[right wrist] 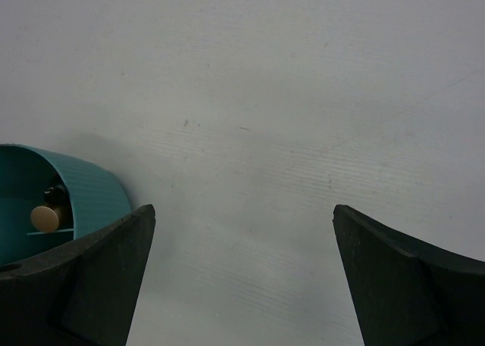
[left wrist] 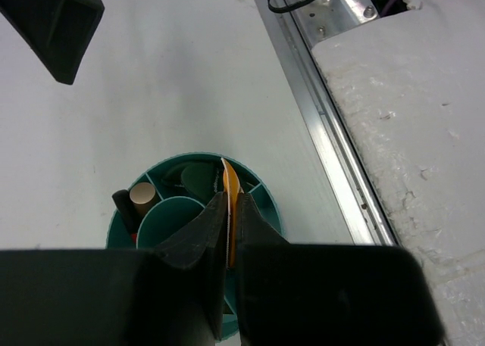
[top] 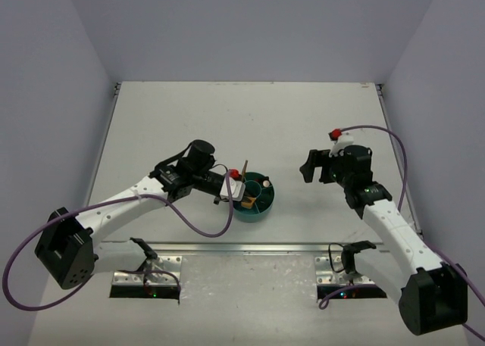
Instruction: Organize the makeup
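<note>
The left arm stretches in from the left of the teal bowl [top: 258,213]. The left gripper [left wrist: 229,223] hangs above the bowl, pinched tight on the orange-and-white packet [left wrist: 230,185]. The right arm is bent, and the right gripper [top: 307,166] gapes wide, well right of the bowl.

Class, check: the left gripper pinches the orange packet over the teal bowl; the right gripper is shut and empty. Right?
No: the right gripper is open and empty, as the right wrist view shows. The left gripper does pinch the packet over the bowl.

Orange-white packet [left wrist: 230,202] upright, pinched over bowl [left wrist: 267,198]; dark green compacts [left wrist: 198,178] inside.
</note>
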Controlling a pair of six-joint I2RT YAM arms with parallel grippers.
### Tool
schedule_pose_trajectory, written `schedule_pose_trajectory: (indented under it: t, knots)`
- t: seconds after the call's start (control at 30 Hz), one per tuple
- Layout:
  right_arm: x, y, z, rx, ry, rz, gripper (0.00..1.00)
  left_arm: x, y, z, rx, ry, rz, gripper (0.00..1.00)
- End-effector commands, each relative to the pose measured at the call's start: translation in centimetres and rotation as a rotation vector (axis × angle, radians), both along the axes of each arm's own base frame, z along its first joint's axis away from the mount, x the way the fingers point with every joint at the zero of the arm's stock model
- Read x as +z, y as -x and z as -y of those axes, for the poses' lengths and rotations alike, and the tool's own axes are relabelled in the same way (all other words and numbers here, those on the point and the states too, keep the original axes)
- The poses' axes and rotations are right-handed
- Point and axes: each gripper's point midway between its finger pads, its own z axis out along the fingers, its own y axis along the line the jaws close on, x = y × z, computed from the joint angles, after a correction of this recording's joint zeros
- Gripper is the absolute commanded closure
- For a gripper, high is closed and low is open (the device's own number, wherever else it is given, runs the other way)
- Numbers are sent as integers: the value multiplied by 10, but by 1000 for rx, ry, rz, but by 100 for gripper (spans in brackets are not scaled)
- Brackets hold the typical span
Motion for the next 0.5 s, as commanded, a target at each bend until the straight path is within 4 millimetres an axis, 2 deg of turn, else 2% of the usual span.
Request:
schedule_pose_trajectory:
  t: [0.0,0.13,0.2,0.3,0.37,0.43,0.47]
  knots:
    - [4,4,8,-37,15,43,1,5,-10,7,-21,52,123,100]
    - [-2,10,11,-37,29,22,1,2,-17,9,-6,35,129,100]
    - [-5,13,14,-46,44,-8,1,2,-17,8,-5,32,129,60]
    - [-6,13,16,-64,48,-22,1,1,-16,6,-7,16,131,24]
    - [-2,13,16,-71,38,-14,1,16,-19,9,-2,32,141,13]
    - [0,12,16,-75,32,-8,1,29,-21,12,12,46,117,10]
    - [2,11,15,-78,23,-3,1,53,-26,18,20,83,124,9]
